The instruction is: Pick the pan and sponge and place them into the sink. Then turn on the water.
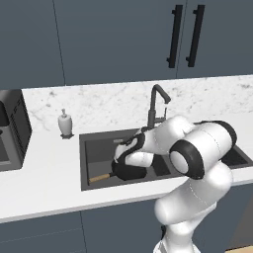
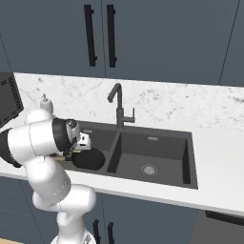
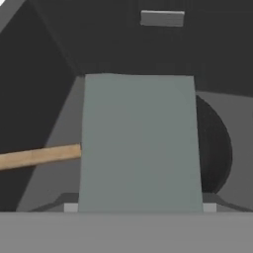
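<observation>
We've got the arm bent low over the sink (image 1: 94, 143), left basin. Gripper (image 3: 140, 207) pinching the sponge (image 3: 141, 143) w/ jaws wide, just above the pan (image 1: 129, 172).

The pan (image 1: 129, 171) lay in the left basin of the sink (image 1: 87, 163), handle pointing to about 8 o'clock in the left base view. The sponge (image 3: 141, 143) sat between the fingers of the gripper (image 3: 141, 207), over the pan, in the hand view. The faucet (image 1: 155, 106) stood behind the sink at 12 o'clock; a dispenser (image 1: 65, 123) stood on the counter (image 1: 44, 173) at 10 o'clock from the pan.
</observation>
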